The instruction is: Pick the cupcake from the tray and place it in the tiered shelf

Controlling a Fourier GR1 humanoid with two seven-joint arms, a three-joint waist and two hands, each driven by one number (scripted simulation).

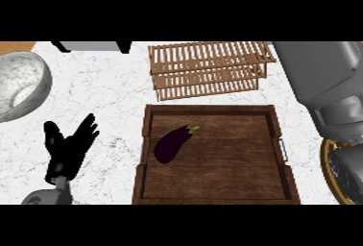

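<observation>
Your left hand (pixel 68 146) rests left of the tray (pixel 216 198), fingers apart; right hand's fingers can't be told. Only an eggplant (pixel 172 143) shows; locate the cupcake before reaching.

A slatted wooden tiered shelf (pixel 207 69) stands just beyond a dark wooden tray (pixel 216 185), which holds only a purple eggplant (pixel 173 143), lying diagonally at its left.

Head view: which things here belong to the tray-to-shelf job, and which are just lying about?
Job:
- dark wooden tray
- slatted light wooden tiered shelf
- black left hand, open beside the tray
No cupcake shows.

Lying about:
- purple aubergine, in the tray
- grey marbled bowl, at the left edge
</observation>
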